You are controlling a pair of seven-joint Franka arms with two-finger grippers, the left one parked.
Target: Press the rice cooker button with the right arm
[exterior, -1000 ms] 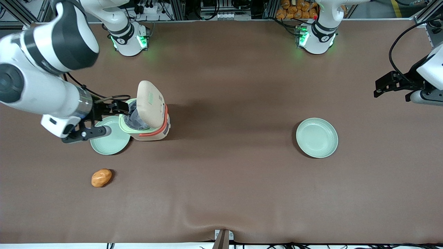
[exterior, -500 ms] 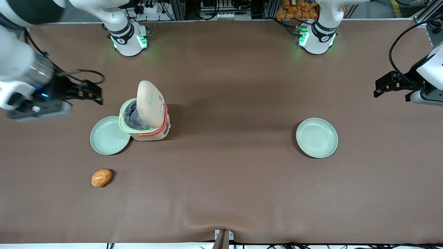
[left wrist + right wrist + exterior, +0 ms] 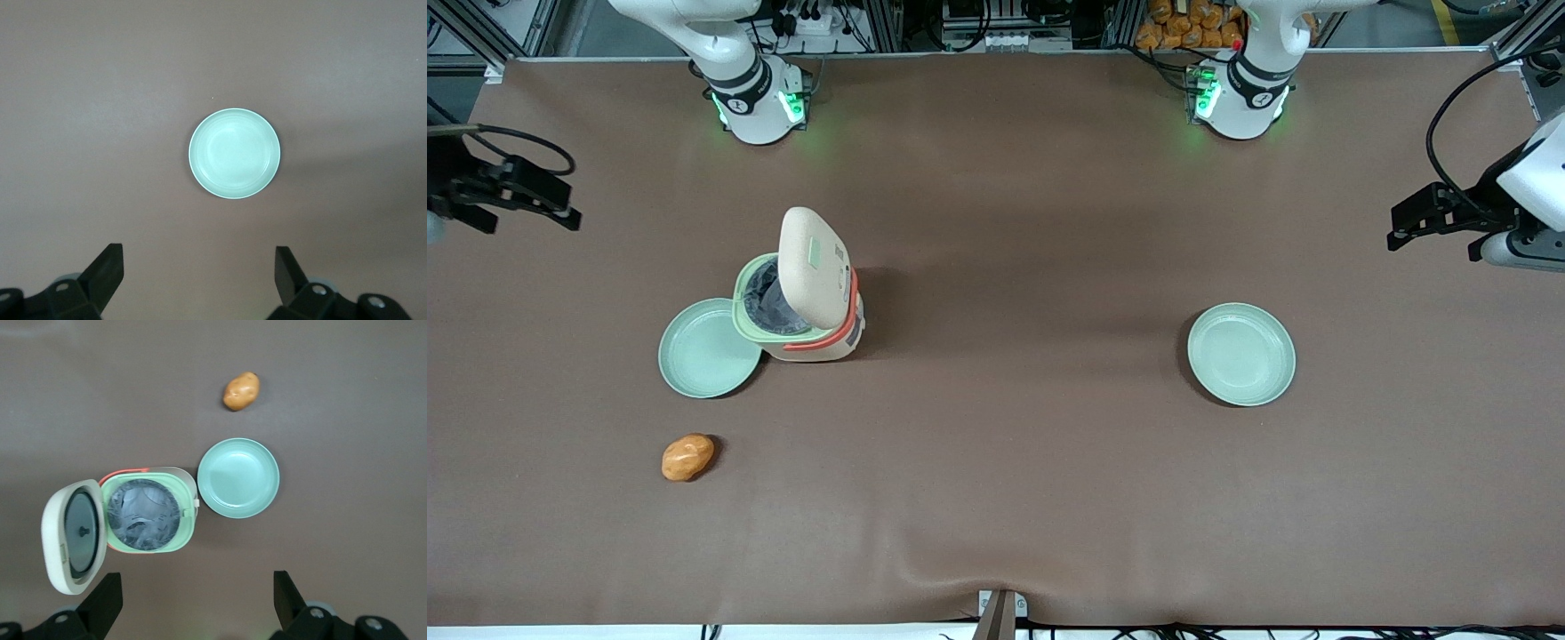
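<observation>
The cream rice cooker (image 3: 818,333) with a coral band stands on the brown table, its lid (image 3: 812,267) swung up and open. The pale green button (image 3: 815,252) shows on the lid's outer face. In the right wrist view the cooker (image 3: 143,513) shows its green rim and dark inner pot, with the lid's (image 3: 73,537) inner face showing; the button is hidden there. My right gripper (image 3: 551,200) is open and empty. It hangs high at the working arm's end of the table, well apart from the cooker. Its fingers stand wide apart in the wrist view (image 3: 197,587).
A pale green plate (image 3: 710,348) lies against the cooker, also seen in the right wrist view (image 3: 238,477). A potato (image 3: 687,457) lies nearer the front camera. A second green plate (image 3: 1240,354) lies toward the parked arm's end.
My right gripper has drawn back from beside the cooker toward the working arm's end of the table and risen. The cooker, with its lid up, has not moved.
</observation>
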